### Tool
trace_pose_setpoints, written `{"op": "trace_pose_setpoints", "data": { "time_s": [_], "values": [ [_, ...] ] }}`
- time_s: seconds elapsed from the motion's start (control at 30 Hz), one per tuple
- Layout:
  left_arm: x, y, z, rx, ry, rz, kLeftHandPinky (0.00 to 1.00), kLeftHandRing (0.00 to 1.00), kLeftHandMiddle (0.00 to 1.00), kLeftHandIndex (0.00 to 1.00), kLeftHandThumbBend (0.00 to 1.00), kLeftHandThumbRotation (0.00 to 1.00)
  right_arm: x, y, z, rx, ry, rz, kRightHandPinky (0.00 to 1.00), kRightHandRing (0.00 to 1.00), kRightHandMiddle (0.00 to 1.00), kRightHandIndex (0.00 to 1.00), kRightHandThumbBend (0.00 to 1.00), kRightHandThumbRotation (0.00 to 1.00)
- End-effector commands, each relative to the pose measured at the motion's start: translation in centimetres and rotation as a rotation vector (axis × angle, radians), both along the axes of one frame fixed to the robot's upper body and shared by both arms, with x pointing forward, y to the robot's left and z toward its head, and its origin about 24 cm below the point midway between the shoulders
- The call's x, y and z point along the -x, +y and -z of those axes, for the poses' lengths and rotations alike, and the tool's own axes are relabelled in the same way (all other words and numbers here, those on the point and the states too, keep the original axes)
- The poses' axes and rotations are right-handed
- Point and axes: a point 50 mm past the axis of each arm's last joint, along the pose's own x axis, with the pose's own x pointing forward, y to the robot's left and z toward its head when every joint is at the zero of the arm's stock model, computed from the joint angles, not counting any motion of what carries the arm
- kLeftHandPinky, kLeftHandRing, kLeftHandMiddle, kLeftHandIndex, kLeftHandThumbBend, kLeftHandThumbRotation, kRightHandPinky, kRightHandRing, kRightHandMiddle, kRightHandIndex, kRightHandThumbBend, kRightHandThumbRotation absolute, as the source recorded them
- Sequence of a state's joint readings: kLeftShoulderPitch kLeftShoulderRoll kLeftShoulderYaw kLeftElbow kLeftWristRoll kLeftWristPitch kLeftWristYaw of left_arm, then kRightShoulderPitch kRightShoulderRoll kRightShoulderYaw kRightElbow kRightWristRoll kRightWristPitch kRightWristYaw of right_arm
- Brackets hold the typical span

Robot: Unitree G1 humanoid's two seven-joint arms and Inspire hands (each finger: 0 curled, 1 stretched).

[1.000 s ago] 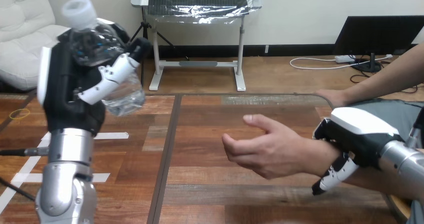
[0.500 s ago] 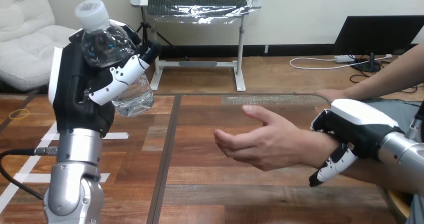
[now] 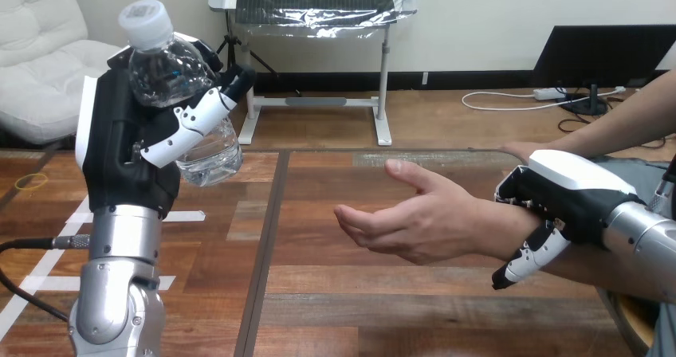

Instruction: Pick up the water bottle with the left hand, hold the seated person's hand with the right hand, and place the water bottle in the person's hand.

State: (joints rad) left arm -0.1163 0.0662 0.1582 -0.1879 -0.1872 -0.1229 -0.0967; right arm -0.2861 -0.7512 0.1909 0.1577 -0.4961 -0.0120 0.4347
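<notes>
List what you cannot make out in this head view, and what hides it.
Head view: water bottle's middle, hidden behind the left hand's fingers.
Head view: right hand's thumb and palm, hidden by its own shell and the person's wrist.
Head view: right arm, cut off by the right edge.

Water bottle (image 3: 163, 74) in left hand (image 3: 119, 150), left of the person's hand (image 3: 422, 221).

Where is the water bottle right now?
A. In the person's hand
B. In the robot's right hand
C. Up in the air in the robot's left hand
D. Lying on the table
C: the left hand has its fingers curled round the water bottle and holds it up above the table, well apart from the person's hand, which is open and holds nothing.
</notes>
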Motion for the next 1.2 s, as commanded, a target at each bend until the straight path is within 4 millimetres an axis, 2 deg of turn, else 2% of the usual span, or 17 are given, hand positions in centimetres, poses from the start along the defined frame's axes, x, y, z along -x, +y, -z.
{"op": "trace_pose_setpoints", "data": {
  "time_s": [0.0, 0.57, 1.17],
  "values": [
    [-0.6, -0.6, -1.8, -0.02, -0.091, 0.019, 0.16, 0.21, 0.27, 0.31, 0.55, 0.0, -1.1, -0.5, -2.4, -0.011, -0.08, 0.038, 0.24, 0.3, 0.37, 0.38, 0.91, 0.09],
    [-1.3, -0.8, -1.4, -0.012, -0.083, 0.026, 0.16, 0.21, 0.27, 0.31, 0.54, 0.0, -1.4, -0.6, -2.7, -0.009, -0.079, 0.051, 0.24, 0.3, 0.37, 0.39, 0.9, 0.09],
    [-3.3, -1.6, 0.0, -0.026, -0.059, 0.034, 0.18, 0.22, 0.27, 0.32, 0.5, 0.0, -1.8, -0.3, -3.1, -0.01, -0.103, 0.04, 0.26, 0.32, 0.38, 0.38, 0.9, 0.09]
  ]
}}
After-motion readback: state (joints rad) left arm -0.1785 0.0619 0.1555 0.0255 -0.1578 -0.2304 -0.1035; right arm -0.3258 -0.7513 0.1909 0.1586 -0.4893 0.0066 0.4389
